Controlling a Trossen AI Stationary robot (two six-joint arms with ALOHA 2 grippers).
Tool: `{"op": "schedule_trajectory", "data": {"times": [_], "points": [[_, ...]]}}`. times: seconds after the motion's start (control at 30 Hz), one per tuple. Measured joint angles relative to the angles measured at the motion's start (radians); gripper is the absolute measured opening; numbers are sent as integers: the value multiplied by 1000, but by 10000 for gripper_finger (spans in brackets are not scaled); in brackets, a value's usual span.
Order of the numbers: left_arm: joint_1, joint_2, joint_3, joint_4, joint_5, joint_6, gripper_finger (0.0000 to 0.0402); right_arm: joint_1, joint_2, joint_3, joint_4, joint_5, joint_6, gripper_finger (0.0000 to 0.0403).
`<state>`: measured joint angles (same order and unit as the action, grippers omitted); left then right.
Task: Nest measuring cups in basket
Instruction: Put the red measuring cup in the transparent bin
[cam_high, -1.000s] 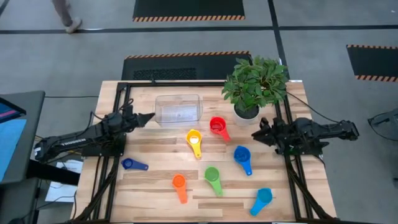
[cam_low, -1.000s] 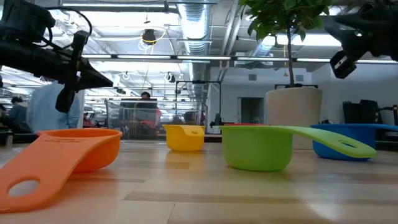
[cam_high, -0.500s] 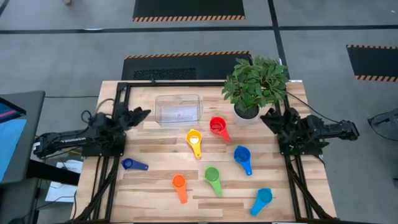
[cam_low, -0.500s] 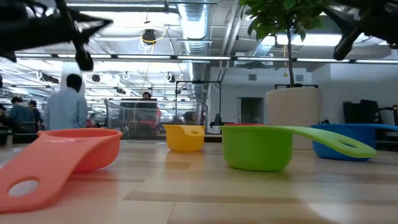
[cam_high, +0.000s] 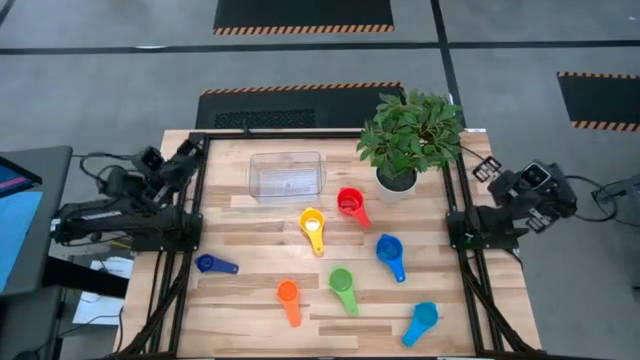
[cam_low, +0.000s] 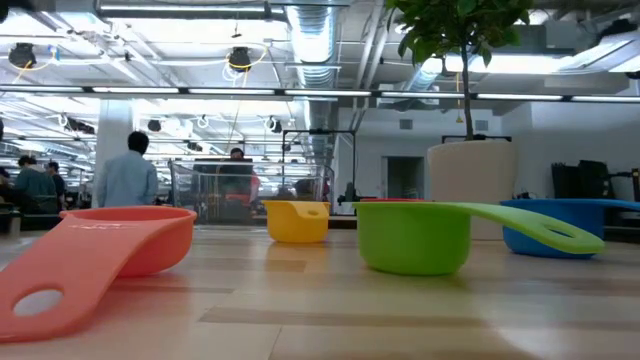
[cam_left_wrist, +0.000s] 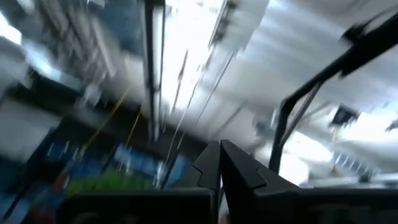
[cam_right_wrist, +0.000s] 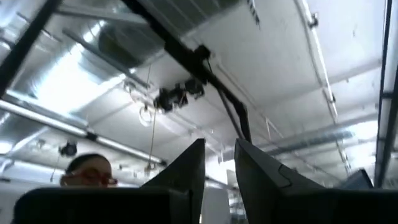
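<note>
High view: clear basket (cam_high: 287, 174) empty at the far middle of the counter (cam_high: 250, 235), just left of the white pot with the green plant (cam_high: 410, 135). 7 measuring cups scattered singly on the wood, none nested: red (cam_high: 349, 204) nearest the basket, yellow (cam_high: 312, 225) beside it, blue (cam_high: 389, 250) toward the right, green (cam_high: 342, 284) and orange (cam_high: 288, 296) nearer the front, light blue (cam_high: 421, 320) at the front right, dark blue (cam_high: 210, 264) at the left edge. Left claw (cam_high: 178, 160) pulled back over the counter's left frame, right claw (cam_high: 488, 168) off the right edge, both tipped upward and holding nothing.

Low view: orange, yellow, green and blue cups upright on the counter, pot behind; a person (cam_low: 128, 172) standing far off in the room.

Left wrist view: blurred; 2 dark fingers pressed together, clenched on nothing, ceiling beyond.

Right wrist view: fingers (cam_right_wrist: 186, 165) with a narrow gap between them, nearly clenched, nothing between; ceiling lights beyond.
</note>
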<state>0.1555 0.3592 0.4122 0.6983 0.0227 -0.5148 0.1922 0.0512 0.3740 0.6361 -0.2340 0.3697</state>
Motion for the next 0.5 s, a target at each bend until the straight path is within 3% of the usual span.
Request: {"op": "schedule_trajectory", "data": {"times": [0.1, 0.3, 0.5], "points": [[-20, 94, 129, -231, -1, 1, 0, 17, 83, 143, -235, -4, 5, 111], [-31, 253, 359, -596, -4, 60, 0, 70, 385, 422, -596, -40, 22, 111], [-31, 318, 523, -866, 78, 187, 0, 186, 712, 613, -740, -22, 22, 111]]}}
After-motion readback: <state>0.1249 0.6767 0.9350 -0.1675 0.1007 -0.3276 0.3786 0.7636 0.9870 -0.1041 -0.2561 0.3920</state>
